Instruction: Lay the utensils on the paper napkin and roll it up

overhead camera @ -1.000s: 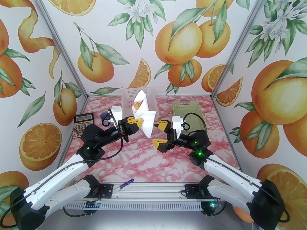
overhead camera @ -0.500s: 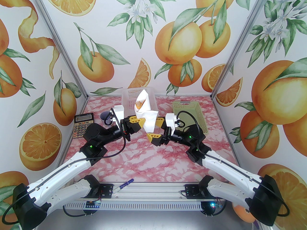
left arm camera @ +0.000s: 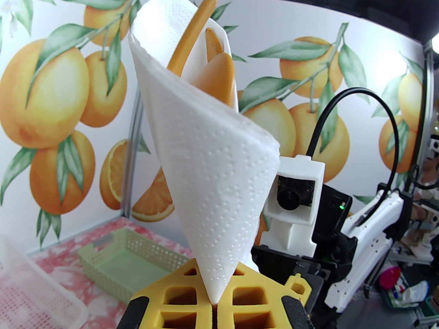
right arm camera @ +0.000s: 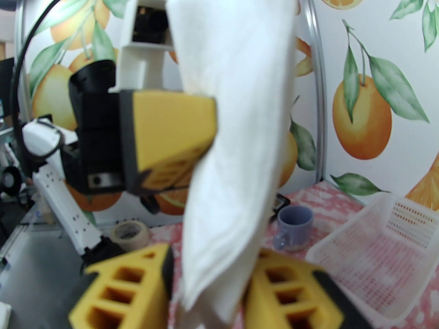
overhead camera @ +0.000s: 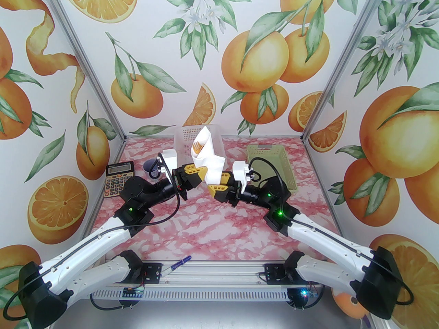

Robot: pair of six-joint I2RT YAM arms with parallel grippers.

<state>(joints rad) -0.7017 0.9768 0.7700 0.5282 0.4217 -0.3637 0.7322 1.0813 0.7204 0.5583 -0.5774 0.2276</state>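
Note:
The paper napkin (overhead camera: pixel 206 149) is rolled into a cone and held upright above the table. The utensils (overhead camera: pixel 198 146), orange-brown, stick out of its open top; in the left wrist view a spoon bowl (left arm camera: pixel 221 77) and a thin handle (left arm camera: pixel 192 36) show inside the napkin (left arm camera: pixel 212 170). My left gripper (overhead camera: pixel 205 174) is shut on the cone's lower tip (left arm camera: pixel 215 303). From the right, my right gripper (overhead camera: pixel 217 181) has its yellow fingers on both sides of the napkin's hanging tail (right arm camera: pixel 233 115), not yet pinching it (right arm camera: pixel 209 286).
A white perforated basket (overhead camera: pixel 185 135) stands behind the cone and a green basket (overhead camera: pixel 274 159) at the back right. A calculator (overhead camera: pixel 118 180) and a blue-grey cup (overhead camera: pixel 151 168) sit at the left. A blue pen (overhead camera: pixel 180 262) lies at the near edge.
My right gripper moved left to the napkin's tail and its wide-open fingers came closer together around it. The left gripper kept its hold and lifted the cone slightly.

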